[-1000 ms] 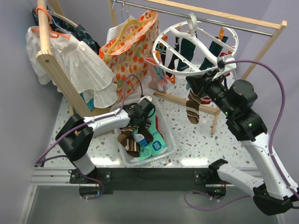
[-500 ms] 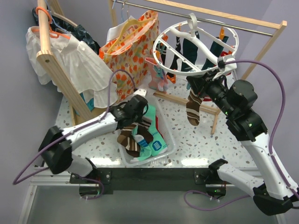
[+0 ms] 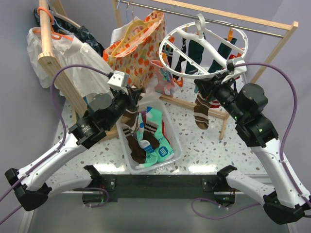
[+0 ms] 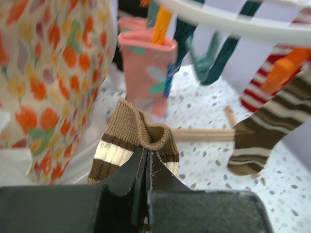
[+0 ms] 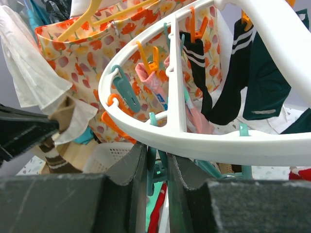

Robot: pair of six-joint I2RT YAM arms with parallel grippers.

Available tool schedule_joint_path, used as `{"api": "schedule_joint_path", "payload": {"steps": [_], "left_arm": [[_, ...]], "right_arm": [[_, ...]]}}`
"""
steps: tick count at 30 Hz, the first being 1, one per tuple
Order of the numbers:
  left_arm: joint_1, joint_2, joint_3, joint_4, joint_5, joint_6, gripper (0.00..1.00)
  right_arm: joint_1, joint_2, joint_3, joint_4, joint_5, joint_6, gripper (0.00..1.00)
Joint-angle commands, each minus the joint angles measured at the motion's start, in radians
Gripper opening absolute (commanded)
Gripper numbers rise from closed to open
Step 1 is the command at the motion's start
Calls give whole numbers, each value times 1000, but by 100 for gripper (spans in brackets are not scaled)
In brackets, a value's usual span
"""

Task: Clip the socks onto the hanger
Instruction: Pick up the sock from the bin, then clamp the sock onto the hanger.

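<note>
Up over the basket (image 3: 176, 145), the left hand (image 4: 147, 160) is pressed together on the cuff of a brown sock (image 4: 127, 130), which dangles over the other socks (image 3: 159, 141) lying inside. Across the surface (image 3: 206, 145), the right hand (image 5: 158, 160) pinches a teal clip (image 5: 154, 169) just under the rim of the hanger (image 5: 218, 143), where another striped sock (image 3: 200, 114) hangs.

Left gripper (image 4: 147, 156): jaws pressed together on the ribbed cuff of a brown sock with cream stripes (image 4: 127, 141); the cuff bunches above the tips. Behind it, a pink sock (image 4: 146, 68) hangs on an orange clip (image 4: 161, 26) under the white hanger ring (image 4: 233, 22). At right hang a second brown striped sock (image 4: 260, 138) and a red-and-white striped sock (image 4: 256, 94). Floral bag (image 4: 43, 73) at left.
</note>
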Motion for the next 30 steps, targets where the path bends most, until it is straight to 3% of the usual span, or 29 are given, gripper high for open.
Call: {"api": "schedule_joint_path", "payload": {"steps": [1,9,18,30], "left_arm": [[6,-3,79,235,152,72,0],[-18,81,142,416,353,63,0],[-179,230,87,511,287,124,0],[-216,391,148,500,258,87,0]], "right_arm": [[2,9,31,-7,-17,4,11],[0,9,35,-5,-14,12,10],[2,0,29,15,-19,26,10],[2,-18,25,30,-39,27,10]]}}
